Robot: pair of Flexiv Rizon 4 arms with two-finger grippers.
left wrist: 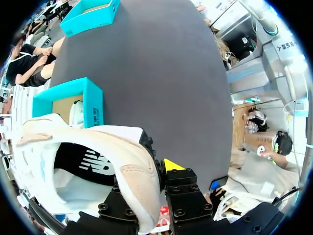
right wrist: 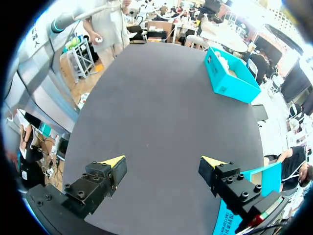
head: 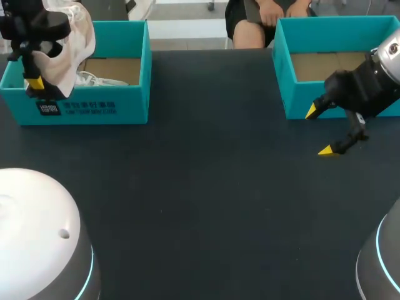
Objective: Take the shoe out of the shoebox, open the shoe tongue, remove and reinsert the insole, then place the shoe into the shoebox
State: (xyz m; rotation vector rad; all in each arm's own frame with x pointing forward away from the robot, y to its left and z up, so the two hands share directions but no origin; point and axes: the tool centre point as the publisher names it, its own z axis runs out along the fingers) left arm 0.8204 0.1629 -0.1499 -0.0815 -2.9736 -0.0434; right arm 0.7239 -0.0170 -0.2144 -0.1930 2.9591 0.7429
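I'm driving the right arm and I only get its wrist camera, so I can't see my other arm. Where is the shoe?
Observer: The left tool is shut on the shoe, holding it up over the left shoebox.
Operator: What part is it pinching?
Observer: The shoe's beige top rim. The dark lining faces that arm's wrist camera.
Operator: Is anything in the box beside me?
Observer: In the head view, the part of the right shoebox floor that shows is bare brown cardboard. Your arm hides one corner.
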